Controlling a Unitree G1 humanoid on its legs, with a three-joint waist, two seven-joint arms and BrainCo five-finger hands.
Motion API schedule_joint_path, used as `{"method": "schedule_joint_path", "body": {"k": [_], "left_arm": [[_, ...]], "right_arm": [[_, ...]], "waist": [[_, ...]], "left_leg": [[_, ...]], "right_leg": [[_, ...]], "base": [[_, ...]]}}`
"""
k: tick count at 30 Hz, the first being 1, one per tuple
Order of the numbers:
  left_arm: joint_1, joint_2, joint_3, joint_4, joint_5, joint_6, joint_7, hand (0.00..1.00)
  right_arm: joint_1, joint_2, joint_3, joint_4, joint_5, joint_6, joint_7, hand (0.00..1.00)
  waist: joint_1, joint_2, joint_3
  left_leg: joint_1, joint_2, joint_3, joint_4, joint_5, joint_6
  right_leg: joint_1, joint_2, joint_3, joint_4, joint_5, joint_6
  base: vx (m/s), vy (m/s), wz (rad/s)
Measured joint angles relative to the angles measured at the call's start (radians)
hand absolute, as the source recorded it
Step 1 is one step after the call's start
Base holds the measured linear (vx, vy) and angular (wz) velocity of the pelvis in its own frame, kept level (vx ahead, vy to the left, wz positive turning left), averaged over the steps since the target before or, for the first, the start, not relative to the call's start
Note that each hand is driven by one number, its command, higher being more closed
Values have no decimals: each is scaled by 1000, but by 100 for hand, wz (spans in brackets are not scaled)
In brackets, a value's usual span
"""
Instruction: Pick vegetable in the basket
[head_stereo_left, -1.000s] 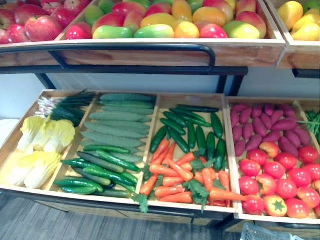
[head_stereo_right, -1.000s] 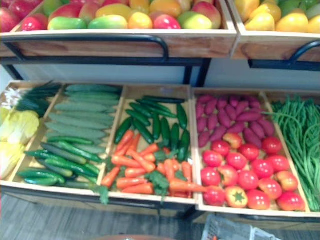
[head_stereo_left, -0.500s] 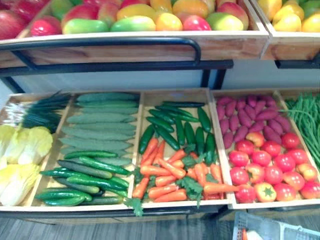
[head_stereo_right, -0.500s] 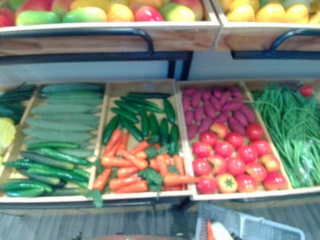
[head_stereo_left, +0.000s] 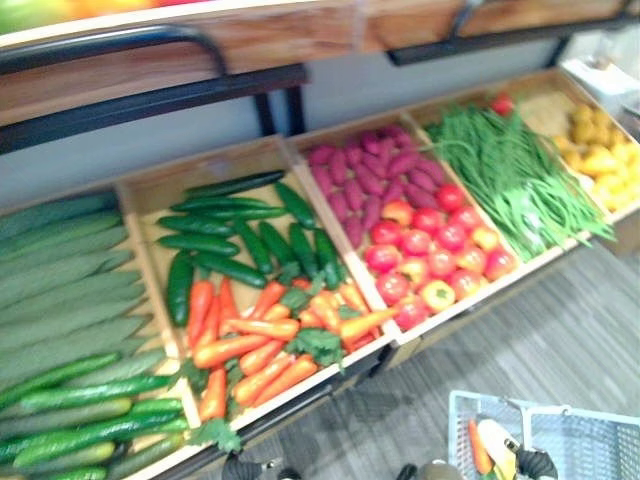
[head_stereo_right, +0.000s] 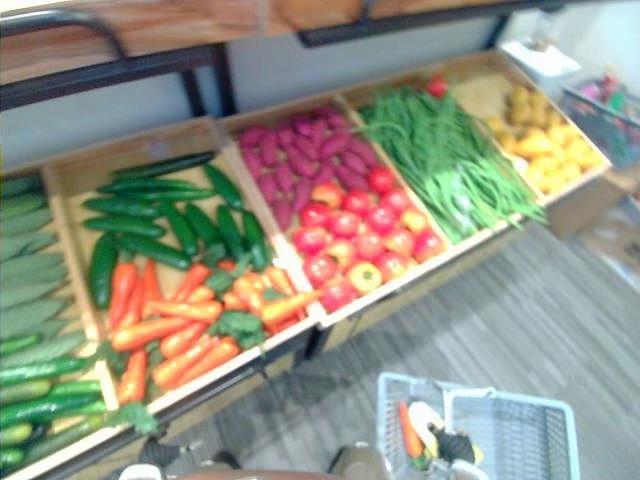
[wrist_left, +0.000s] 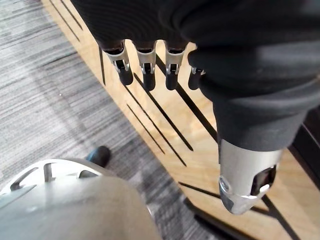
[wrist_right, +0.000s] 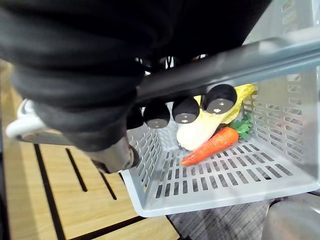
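Note:
A pale grey plastic basket (head_stereo_right: 520, 440) hangs low on my right, above the grey floor. Inside lie a carrot (wrist_right: 212, 145) and a yellow-white leafy head (wrist_right: 205, 127). My right hand (wrist_right: 186, 110) is shut on the basket's grey handle (wrist_right: 240, 65), fingers curled round the bar. The wooden stand before me holds carrots (head_stereo_left: 260, 330), dark cucumbers (head_stereo_left: 230, 240), purple sweet potatoes (head_stereo_left: 360, 180), tomatoes (head_stereo_left: 430, 250) and green beans (head_stereo_left: 510, 170). My left hand (wrist_left: 145, 60) hangs beside a slatted wooden panel (wrist_left: 165, 125), fingers straight, holding nothing.
Pale green gourds (head_stereo_left: 60, 280) fill the crate at the far left, and yellow produce (head_stereo_left: 600, 160) the crate at the far right. A black metal rail (head_stereo_left: 150, 100) runs above the crates. Grey floor (head_stereo_left: 480, 340) lies between stand and basket.
The camera has swung right and down: the stand has slid left, the fruit shelf has left the top, and the yellow produce and more of the beans and basket have come into view.

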Motion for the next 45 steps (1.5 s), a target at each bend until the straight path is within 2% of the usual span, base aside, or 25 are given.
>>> {"method": "schedule_joint_path", "body": {"k": [1, 2, 3, 4, 5, 6, 7, 10, 11, 12, 13, 15, 16, 18, 20, 22, 25, 26, 27, 30, 31, 35, 37, 38, 45], "left_arm": [[-5, 11, 2, 1, -1, 0, 2, 0], [-11, 13, 18, 0, -1, 3, 6, 0], [-9, 8, 25, 0, -1, 3, 7, 0], [-7, 1, 24, 1, -1, 4, 8, 0], [-7, -10, 20, -2, 0, 3, 7, 0], [-8, -8, 18, -1, 0, 3, 7, 0], [-7, -7, 13, -1, 1, 2, 10, 0], [-4, 0, 1, 0, 4, 1, 12, 0], [-4, 2, -7, 1, 15, 1, 12, 0], [-6, 1, -14, 1, 23, 2, 15, 0], [-7, 0, -24, -1, 34, 1, 20, 0], [14, -7, -35, 9, 36, 10, 23, 0], [21, -8, -35, 13, 35, 10, 23, 0], [46, -22, -28, 18, 28, 5, 30, 0], [81, -26, -26, -8, 28, -13, 24, 0], [101, -26, -39, -24, 30, -41, 6, 0], [100, -30, -53, -6, 35, -36, 13, 0], [98, -32, -58, 8, 37, -30, 19, 0], [88, -34, -65, 11, 37, -28, 23, 0], [73, -26, -76, 25, 38, -23, 18, 0], [56, -9, -92, 90, 37, -20, 4, 0], [62, -9, -92, 93, 38, -20, 6, 0], [70, -9, -91, 99, 34, -20, 8, 0], [72, -9, -90, 96, 26, -22, 7, 0], [97, -5, -84, 98, -55, -23, 4, 0]], "right_arm": [[5, 0, 10, 0, -9, 1, 2, 100], [7, -7, 38, -1, -14, 4, 5, 100], [2, -8, 52, -4, -15, 4, 3, 100], [2, -10, 69, -5, -16, 5, 1, 100], [21, -10, 87, -7, -16, 4, 2, 100], [29, -10, 103, -9, -16, 3, 2, 100], [42, -11, 139, -17, -15, 1, 2, 100], [46, -10, 184, -24, -17, 0, 3, 100], [46, -12, 192, -30, -18, -2, 1, 100], [41, -15, 193, -37, -19, -2, -1, 100], [33, -16, 193, -42, -19, -2, -6, 100], [12, -27, 199, -41, -24, -3, -18, 100], [9, -27, 203, -41, -26, -3, -18, 100], [-8, -28, 229, -42, -55, -12, -18, 100], [-18, -22, 246, -44, -55, -14, -18, 100], [-23, -21, 261, -51, -55, -15, -16, 100], [-9, -34, 255, -74, -55, -16, -16, 100], [-1, -37, 244, -84, -54, -16, -16, 100], [2, -38, 235, -85, -54, -17, -16, 100], [24, -31, 216, -86, -41, -21, -17, 100], [78, -26, 160, -59, 79, -37, -15, 100], [77, -26, 159, -58, 79, -37, -15, 100], [83, -26, 147, -37, 79, -35, -16, 100], [70, -26, 140, -23, 79, -34, -16, 100], [17, -26, 138, 22, 63, -34, -15, 100]], "waist": [[1, -16, -1], [7, -14, -6], [8, 0, -9], [0, 19, -10], [0, 24, -10], [0, 34, -15], [-3, 35, -18], [-23, 37, -15], [-22, 27, -6], [-19, 30, -4], [-17, 31, 6], [2, 30, 9], [5, 31, 10], [21, 44, 14], [41, 49, 9], [58, 41, 21], [53, 64, 17], [48, 88, 10], [46, 96, 12], [48, 86, 18], [56, 87, -15], [59, 87, -24], [57, 75, -41], [66, 83, -50], [87, 59, -68]], "left_leg": [[-2, -2, 13, 24, -1, 0], [-20, 30, 37, 76, -6, -7], [-30, 56, 50, 100, -6, -7], [-35, 110, 61, 150, -4, -4], [-32, 161, 60, 206, -2, -4], [-30, 182, 60, 233, 5, -3], [-28, 225, 57, 289, 37, -6], [-14, 276, 55, 367, 105, -19], [-17, 286, 41, 404, 122, -27], [-18, 273, 12, 402, 103, -54], [-20, 219, -78, 376, 64, -87], [-34, 37, -372, 276, -20, -84], [-34, 19, -405, 261, -26, -82], [-31, -53, -572, 190, -20, -70], [-17, -69, -626, 181, -41, -63], [-22, -86, -636, 164, -42, -62], [-14, -95, -635, 54, -55, -41], [-8, -94, -637, 4, -67, -38], [-5, -91, -638, -22, -78, -41], [4, -100, -635, -38, -72, -41], [36, -94, -634, -57, -74, -44], [35, -97, -647, -71, -66, -43], [41, -107, -666, -113, -43, -39], [51, -112, -664, -131, -34, -37], [54, -127, -661, -143, -26, -30]], "right_leg": [[4, -9, 1, -24, -16, 36], [12, 34, 3, -89, -28, 47], [13, 63, 8, -121, -16, 31], [28, 110, 13, -168, 3, 9], [51, 146, 20, -198, 9, -2], [64, 161, 25, -212, 13, -8], [94, 190, 35, -252, 23, -24], [150, 223, 59, -328, 56, -45], [168, 223, 82, -346, 63, -52], [173, 216, 103, -350, 63, -53], [182, 201, 131, -351, 65, -50], [179, 168, 231, -349, 84, -37], [179, 168, 242, -351, 86, -34], [160, 195, 335, -350, 95, -23], [134, 205, 411, -370, 111, -10], [118, 205, 453, -425, 159, 9], [95, 213, 471, -498, 222, 21], [93, 223, 463, -533, 250, 23], [89, 229, 459, -538, 259, 23], [85, 227, 460, -538, 269, 29], [99, 242, 469, -538, 281, 25], [105, 234, 443, -537, 281, 26], [110, 229, 415, -533, 279, 28], [111, 226, 415, -532, 279, 28], [115, 202, 411, -532, 280, 34]], "base": [[40, -246, -91], [19, -239, -69], [9, -318, -76], [-7, -312, -54], [-6, -264, -43], [-14, -200, -35], [4, -192, -27], [2, -155, -33], [-2, -103, -38], [-5, -20, -44], [-35, 67, -67], [-62, 124, -110], [-62, 163, -113], [-77, 167, -107], [-69, 150, -108], [-96, 104, -76], [-112, 69, -15], [-71, 35, 4], [-80, 38, 2], [-65, 13, -4], [0, 0, 0], [2, 0, 9], [36, 3, 39], [30, 13, 20], [-14, 20, 2]]}}
